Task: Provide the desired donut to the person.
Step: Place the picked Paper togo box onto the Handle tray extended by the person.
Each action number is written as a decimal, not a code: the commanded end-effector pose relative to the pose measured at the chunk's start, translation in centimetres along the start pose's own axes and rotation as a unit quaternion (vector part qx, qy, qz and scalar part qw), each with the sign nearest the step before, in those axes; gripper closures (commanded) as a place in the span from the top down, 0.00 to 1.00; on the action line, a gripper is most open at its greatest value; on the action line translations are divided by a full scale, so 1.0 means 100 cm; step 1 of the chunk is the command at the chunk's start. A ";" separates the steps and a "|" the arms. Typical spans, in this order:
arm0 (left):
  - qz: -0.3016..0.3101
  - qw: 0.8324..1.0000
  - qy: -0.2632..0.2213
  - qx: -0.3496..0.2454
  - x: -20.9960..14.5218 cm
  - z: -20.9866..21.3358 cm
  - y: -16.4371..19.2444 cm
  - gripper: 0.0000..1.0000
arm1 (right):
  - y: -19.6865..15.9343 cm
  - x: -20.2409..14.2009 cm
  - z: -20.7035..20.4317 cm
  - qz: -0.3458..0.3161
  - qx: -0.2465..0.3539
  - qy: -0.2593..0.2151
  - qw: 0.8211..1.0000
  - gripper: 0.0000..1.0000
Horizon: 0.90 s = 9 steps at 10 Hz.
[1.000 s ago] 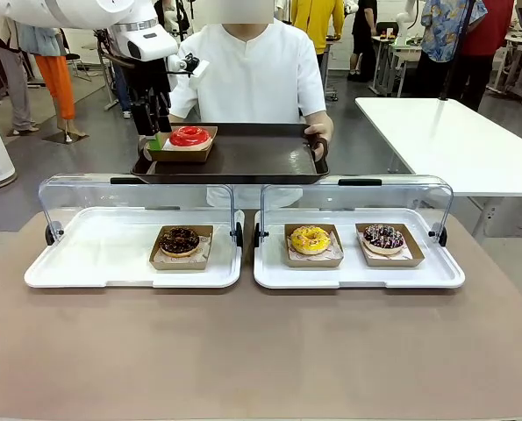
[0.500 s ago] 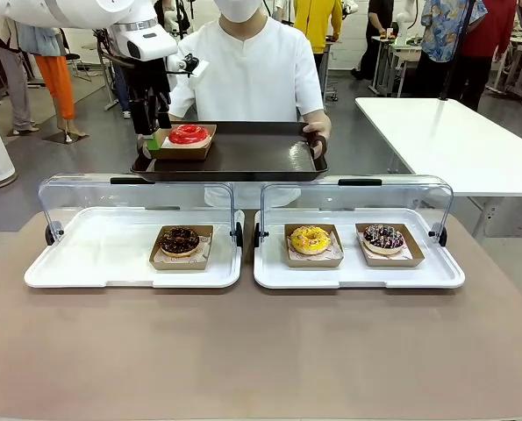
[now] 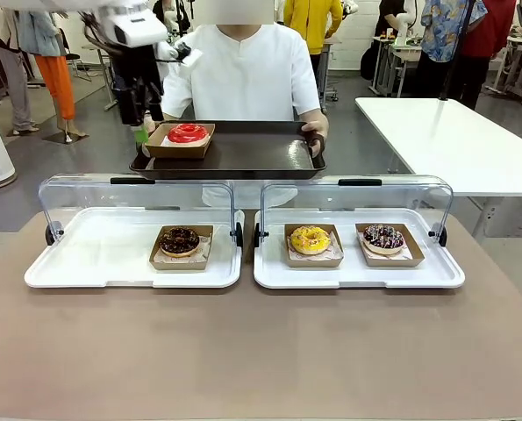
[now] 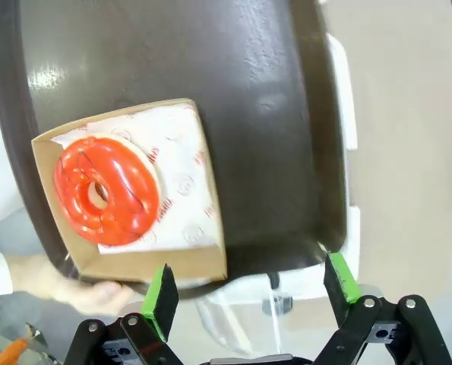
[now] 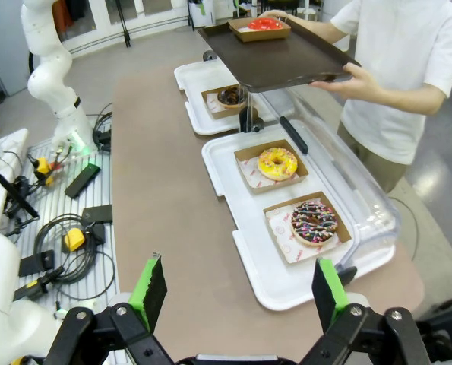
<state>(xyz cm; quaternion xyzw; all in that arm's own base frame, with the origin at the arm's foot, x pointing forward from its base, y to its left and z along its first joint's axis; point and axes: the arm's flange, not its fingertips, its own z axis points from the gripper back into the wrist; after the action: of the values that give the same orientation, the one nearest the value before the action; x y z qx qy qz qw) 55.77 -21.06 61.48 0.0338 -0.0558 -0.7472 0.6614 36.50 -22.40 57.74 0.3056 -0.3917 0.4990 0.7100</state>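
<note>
The left hand [image 3: 142, 130] has let go of the red donut [image 3: 188, 133] and moved up and off to the side. Its fingers are wide apart with nothing in them. The donut sits in its box [image 3: 177, 152] on the dark tray [image 3: 243, 160] the person [image 3: 243, 70] holds. The right hand [image 5: 239, 293] is wide apart too. The job looks about done.

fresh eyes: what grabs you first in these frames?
A red glazed donut in a brown card box sits on the dark tray held by the person in white. The left gripper hangs open at that tray's left end, beside the box. Nearer sit a chocolate donut, a yellow donut and a sprinkled donut.
</note>
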 end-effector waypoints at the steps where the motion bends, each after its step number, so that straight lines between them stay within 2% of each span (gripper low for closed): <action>1: -0.030 0.999 0.000 0.029 -0.036 0.018 -0.081 1.00 | 0.000 0.001 0.000 -0.004 -0.004 0.003 1.000 1.00; 3: -0.024 0.999 -0.017 0.041 -0.081 0.018 -0.125 1.00 | 0.000 0.001 0.000 -0.004 -0.004 0.003 1.000 1.00; 5: -0.002 0.996 -0.047 0.069 -0.107 0.005 -0.175 1.00 | 0.000 0.001 0.000 -0.004 -0.004 0.003 1.000 1.00; 7: 0.011 0.993 -0.075 0.094 -0.140 0.007 -0.196 1.00 | 0.000 0.001 0.000 -0.004 -0.004 0.003 1.000 1.00; 9: 0.037 0.990 -0.100 0.091 -0.160 0.004 -0.204 1.00 | 0.000 0.001 0.000 -0.004 -0.004 0.003 1.000 1.00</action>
<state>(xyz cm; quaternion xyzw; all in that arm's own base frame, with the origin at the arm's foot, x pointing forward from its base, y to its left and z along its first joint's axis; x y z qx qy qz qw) 37.50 -2.67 59.21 0.0317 -0.1686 -0.7124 0.6805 36.52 -22.42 57.69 0.3058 -0.3914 0.4986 0.7104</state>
